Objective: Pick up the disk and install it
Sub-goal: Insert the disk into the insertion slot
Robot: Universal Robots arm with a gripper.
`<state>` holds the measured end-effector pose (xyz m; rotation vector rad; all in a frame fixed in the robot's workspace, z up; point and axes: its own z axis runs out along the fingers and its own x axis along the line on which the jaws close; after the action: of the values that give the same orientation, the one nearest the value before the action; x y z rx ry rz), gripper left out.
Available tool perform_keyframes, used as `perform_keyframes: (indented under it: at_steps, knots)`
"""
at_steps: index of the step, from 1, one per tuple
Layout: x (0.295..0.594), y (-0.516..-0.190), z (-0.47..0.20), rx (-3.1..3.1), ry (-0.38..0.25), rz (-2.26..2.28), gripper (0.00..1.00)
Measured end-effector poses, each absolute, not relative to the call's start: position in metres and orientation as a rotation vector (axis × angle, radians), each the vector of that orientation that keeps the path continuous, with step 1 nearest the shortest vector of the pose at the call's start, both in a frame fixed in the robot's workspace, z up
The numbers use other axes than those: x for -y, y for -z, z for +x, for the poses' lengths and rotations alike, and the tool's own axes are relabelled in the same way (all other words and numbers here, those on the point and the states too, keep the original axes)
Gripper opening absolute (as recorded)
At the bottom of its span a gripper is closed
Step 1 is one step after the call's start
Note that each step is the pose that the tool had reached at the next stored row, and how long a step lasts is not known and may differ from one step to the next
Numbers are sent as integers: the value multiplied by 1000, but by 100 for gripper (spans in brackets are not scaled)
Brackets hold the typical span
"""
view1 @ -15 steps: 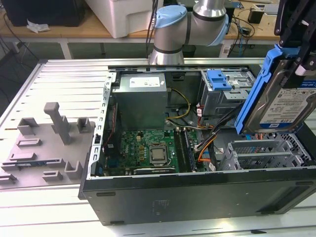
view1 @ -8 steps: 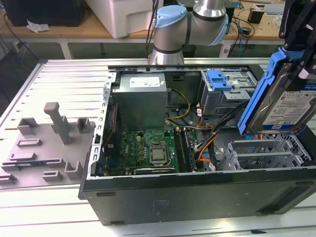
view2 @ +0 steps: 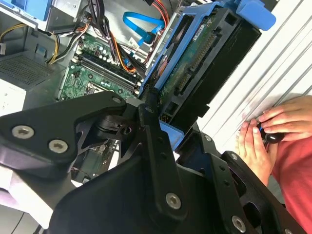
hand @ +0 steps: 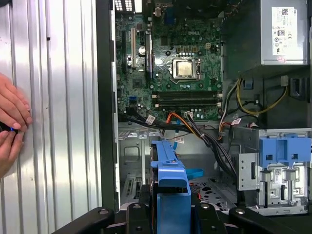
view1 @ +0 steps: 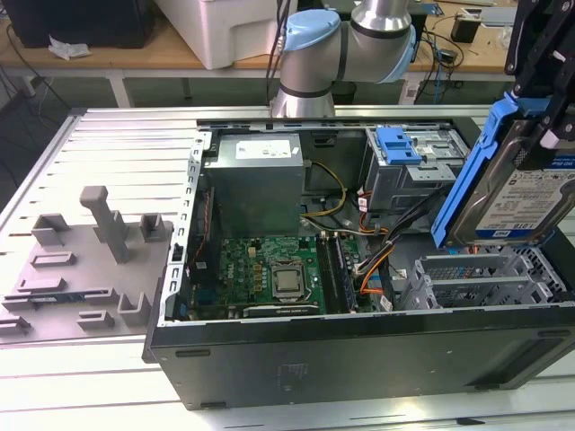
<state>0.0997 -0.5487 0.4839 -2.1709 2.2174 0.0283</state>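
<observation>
Aluminium, ribbed: table (view1: 117,148), running under everything. In the exterior view its rim runs from nine up to eleven o'clock, with open ribs from ten to twelve o'clock.

Grey plastic fixture (view1: 90,260) with upright posts, at nine o'clock, its edge right against the computer case (view1: 359,359).

Case: black, lying open side up, its walls standing all round the opening.

Contents of the case:
- Green circuit board (view1: 269,269) at the centre.
- Grey power supply (view1: 256,175) at twelve o'clock of the board.
- Drive cage (view1: 409,162) with a blue handle at one o'clock.
- Grey drive bays (view1: 485,274) at four o'clock.
- Orange and black cables (view1: 377,260) between the board and the bays.

Arm (view1: 346,36), silver and pale blue, at twelve o'clock behind the case. A wooden workbench (view1: 117,54) stands beyond it.

Disk (view1: 517,193), silver in a blue frame, at three o'clock. It is held on edge and tilted in the air above the drive bays, apart from them.

Gripper (view1: 546,108), black, pinching the disk. In the first wrist view its fingers (hand: 142,217) press on either side of the blue frame.

Hands (hand: 12,122) of a person, resting on the table ribs just outside the case wall, seen in both wrist views.
</observation>
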Motion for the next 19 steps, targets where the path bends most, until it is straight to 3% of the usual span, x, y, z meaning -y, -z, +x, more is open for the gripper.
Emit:
perform_keyframes:
  at_steps: [19]
  knots:
    - [549, -481, 100, -2186, -29, -2203, 36]
